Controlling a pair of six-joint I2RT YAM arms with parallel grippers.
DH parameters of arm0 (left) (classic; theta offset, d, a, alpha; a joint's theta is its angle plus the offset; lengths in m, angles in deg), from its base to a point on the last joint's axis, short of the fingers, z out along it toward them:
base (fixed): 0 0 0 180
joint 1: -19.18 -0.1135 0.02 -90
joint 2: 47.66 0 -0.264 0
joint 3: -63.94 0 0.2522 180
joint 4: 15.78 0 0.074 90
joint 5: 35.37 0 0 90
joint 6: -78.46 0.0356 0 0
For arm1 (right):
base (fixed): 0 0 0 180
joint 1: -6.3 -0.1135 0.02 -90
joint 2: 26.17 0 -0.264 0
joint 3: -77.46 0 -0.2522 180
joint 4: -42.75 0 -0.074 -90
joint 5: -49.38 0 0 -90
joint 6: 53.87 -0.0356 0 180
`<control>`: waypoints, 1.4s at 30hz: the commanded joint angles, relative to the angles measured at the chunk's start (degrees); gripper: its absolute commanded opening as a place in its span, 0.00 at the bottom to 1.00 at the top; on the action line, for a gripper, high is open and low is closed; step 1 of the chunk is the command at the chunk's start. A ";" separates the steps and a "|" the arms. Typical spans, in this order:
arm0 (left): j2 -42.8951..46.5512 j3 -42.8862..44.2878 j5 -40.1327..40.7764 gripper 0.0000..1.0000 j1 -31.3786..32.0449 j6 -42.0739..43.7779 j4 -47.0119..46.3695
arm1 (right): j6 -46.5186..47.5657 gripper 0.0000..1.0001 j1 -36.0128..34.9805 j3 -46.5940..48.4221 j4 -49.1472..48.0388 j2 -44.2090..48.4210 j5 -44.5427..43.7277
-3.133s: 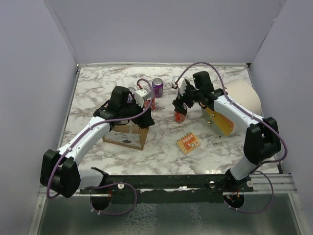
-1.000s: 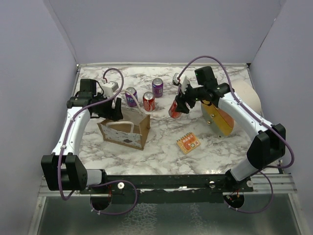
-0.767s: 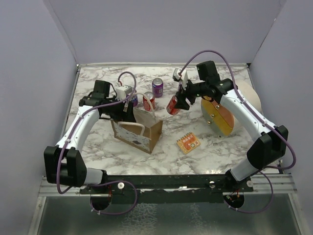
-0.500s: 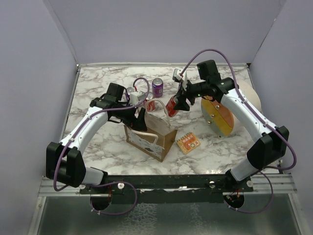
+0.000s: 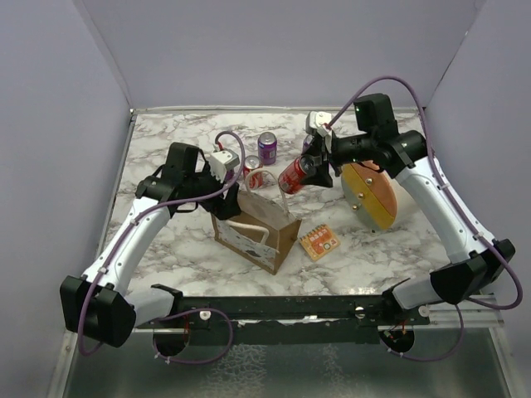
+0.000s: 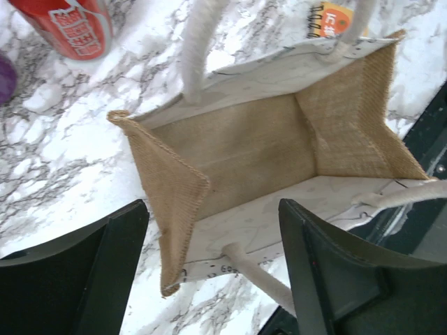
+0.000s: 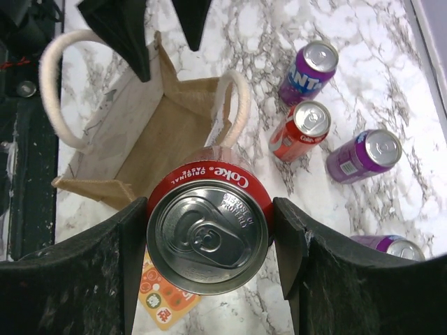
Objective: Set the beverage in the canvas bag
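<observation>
Our right claw (image 7: 208,234) is closed on a tilted red Coke can (image 7: 209,209), which it holds above the open canvas bag (image 7: 174,132). A rope handle (image 7: 236,105) arches just under this claw. Beside it stand a second red can (image 7: 300,130) and purple Fanta cans (image 7: 308,72). Our left claw (image 6: 216,272) is wide open and empty over the bag's mouth.

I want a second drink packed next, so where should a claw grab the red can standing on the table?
Around its side wall, coming down from above: the red can stands upright, lid up, with the bag close on one side and a purple can on the other.
</observation>
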 commanded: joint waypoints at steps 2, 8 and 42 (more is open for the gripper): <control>-1.28 0.43 4.10 0.74 -0.10 3.21 -4.25 | 1.77 0.20 -3.80 2.13 2.05 2.98 5.54; -4.63 1.21 3.77 0.74 -0.12 3.18 -10.53 | 1.65 0.18 -12.76 -2.18 0.81 2.91 -0.24; -17.69 5.99 -10.49 0.27 1.33 16.22 -13.13 | -2.75 0.14 -13.92 -8.51 -6.59 5.95 -5.06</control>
